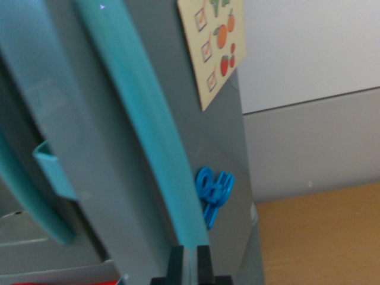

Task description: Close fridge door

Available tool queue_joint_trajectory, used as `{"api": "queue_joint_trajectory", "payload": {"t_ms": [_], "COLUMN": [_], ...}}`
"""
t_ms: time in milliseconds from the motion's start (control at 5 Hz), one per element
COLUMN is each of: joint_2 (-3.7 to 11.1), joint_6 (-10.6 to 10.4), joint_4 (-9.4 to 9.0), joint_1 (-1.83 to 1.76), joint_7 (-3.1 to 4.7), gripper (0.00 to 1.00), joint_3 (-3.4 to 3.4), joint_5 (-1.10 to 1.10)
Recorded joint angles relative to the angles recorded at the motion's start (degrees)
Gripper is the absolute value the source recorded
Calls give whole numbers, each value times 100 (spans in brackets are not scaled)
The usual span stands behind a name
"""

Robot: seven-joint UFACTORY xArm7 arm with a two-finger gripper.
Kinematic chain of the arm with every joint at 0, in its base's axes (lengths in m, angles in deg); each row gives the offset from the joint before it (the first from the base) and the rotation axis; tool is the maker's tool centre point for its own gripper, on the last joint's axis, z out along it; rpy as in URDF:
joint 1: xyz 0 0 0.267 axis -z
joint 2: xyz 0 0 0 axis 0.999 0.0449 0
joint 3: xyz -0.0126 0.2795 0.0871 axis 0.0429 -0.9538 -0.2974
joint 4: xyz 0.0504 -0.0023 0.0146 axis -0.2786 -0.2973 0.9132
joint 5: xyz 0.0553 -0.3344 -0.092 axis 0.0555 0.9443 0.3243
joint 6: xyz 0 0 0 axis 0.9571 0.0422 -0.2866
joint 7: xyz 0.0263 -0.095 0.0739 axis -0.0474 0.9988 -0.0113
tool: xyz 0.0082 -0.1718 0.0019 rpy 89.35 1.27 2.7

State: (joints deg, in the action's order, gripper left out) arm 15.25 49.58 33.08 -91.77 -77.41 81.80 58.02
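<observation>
While wrist camera tilts upward, gripper (pixel 190 261) fingers sit at lower end of teal handle (pixel 142 119) of grey fridge door (pixel 89 178), not clamped on it.

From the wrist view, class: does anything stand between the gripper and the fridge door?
Nothing visible does. The gripper sits right at the fridge door's teal edge strip, with no object between them. The blue magnet and the shopping-list card lie off to the side.
</observation>
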Motion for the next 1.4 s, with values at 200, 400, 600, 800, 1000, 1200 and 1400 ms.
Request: {"api": "queue_joint_trajectory", "payload": {"t_ms": [200,400,600,800,1000,1200,1400], "joint_2": [0,354,354,699,699,1026,1026], "joint_6": [0,-4,-4,-31,-31,-32,-32], "joint_4": [0,196,196,367,367,555,555], "joint_1": [0,0,0,0,0,0,0], "joint_7": [0,0,0,0,0,0,0], "gripper": [100,100,100,100,100,100,100], "joint_3": [0,8,8,8,8,8,8], "joint_5": [0,0,0,0,0,0,0]}}
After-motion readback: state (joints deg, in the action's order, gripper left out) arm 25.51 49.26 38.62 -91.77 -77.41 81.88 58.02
